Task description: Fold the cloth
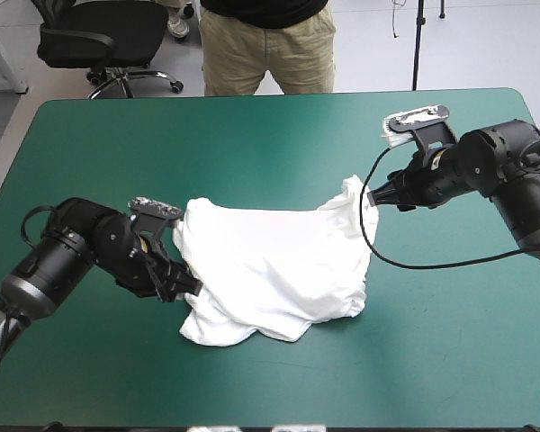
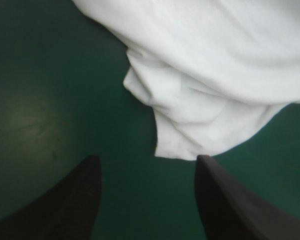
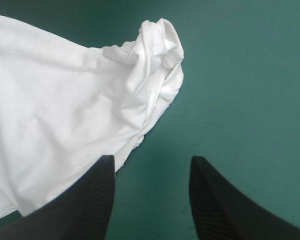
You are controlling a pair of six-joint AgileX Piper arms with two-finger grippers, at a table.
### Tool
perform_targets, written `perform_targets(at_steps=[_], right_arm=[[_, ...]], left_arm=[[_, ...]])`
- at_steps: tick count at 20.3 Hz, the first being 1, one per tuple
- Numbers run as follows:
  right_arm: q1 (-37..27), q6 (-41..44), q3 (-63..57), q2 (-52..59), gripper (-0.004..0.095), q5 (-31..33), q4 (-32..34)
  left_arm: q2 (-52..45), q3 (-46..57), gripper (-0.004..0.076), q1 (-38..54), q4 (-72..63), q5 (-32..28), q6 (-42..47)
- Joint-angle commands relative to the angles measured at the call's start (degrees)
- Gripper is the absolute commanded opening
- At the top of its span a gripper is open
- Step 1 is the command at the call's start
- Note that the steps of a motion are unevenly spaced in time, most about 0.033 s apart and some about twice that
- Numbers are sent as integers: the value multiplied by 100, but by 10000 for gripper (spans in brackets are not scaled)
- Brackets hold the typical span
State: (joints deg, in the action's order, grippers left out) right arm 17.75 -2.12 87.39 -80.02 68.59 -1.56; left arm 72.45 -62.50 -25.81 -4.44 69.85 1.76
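The white T-shirt [image 1: 274,265] lies loosely spread and rumpled in the middle of the teal-green table. My left gripper [image 1: 187,286] is low at the shirt's left edge, open, with a bunched corner of the T-shirt [image 2: 190,125] just ahead of its fingers and nothing between them. My right gripper [image 1: 375,198] hovers beside the shirt's far right corner, open as well. That puckered corner of the T-shirt [image 3: 157,45] lies ahead of it, and the cloth's edge runs past one black finger [image 3: 87,200]. The left gripper [image 2: 147,165] and the right gripper [image 3: 150,167] both frame bare cover.
A black cable [image 1: 432,263] loops in the air from my right gripper to its arm. A person [image 1: 265,40] stands just beyond the far edge. Bare teal-green cover [image 1: 252,135] lies beyond the shirt and along the near edge.
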Motion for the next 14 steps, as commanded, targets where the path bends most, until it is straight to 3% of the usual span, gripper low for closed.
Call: perform_targets(at_steps=[1, 4, 11, 14], right_arm=[[-44, 15, 184, 152, 431, -232, 7], [-44, 27, 184, 152, 431, -232, 7], [-44, 54, 184, 152, 427, -232, 7], [-44, 54, 184, 152, 426, -245, 7]], left_arm=[[-158, 368, 407, -389, -105, -514, 391], [-114, 1091, 407, -806, -70, -1187, 778], [892, 1599, 395, -863, 29, -1709, 804], [1148, 1599, 267, -863, -14, -1751, 755]])
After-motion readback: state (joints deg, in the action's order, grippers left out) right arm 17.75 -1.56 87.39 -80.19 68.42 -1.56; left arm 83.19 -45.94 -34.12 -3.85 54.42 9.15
